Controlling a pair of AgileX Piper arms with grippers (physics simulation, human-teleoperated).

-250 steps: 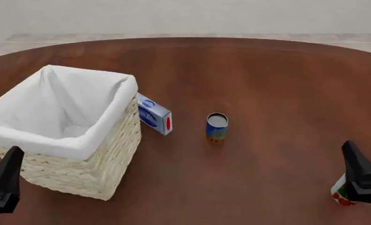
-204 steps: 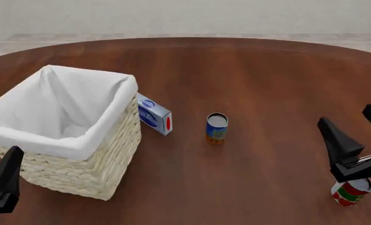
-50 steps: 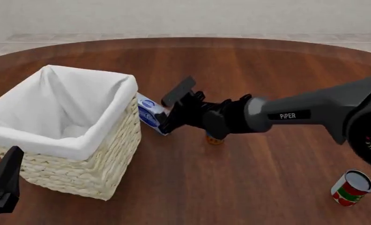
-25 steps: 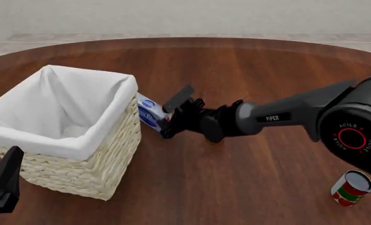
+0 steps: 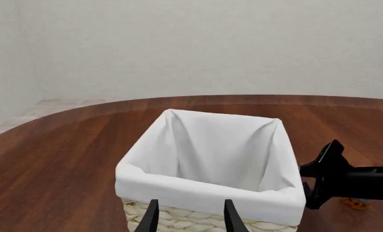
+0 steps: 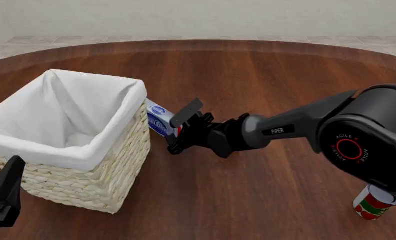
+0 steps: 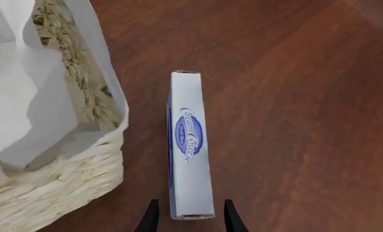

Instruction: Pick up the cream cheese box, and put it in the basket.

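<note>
The right gripper (image 6: 178, 128), jaws parted and straddling the flat white-and-blue cardboard cream cheese box (image 7: 190, 145), sat at 3 o'clock of the woven straw basket (image 6: 111, 165). The left gripper (image 5: 189, 220) stood open, empty.

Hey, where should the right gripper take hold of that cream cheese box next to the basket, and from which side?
Probably across its two broad logo faces, coming down from above. The cream cheese box stands on edge beside the basket, thin top edge up, and the open right gripper already straddles that edge.
</note>
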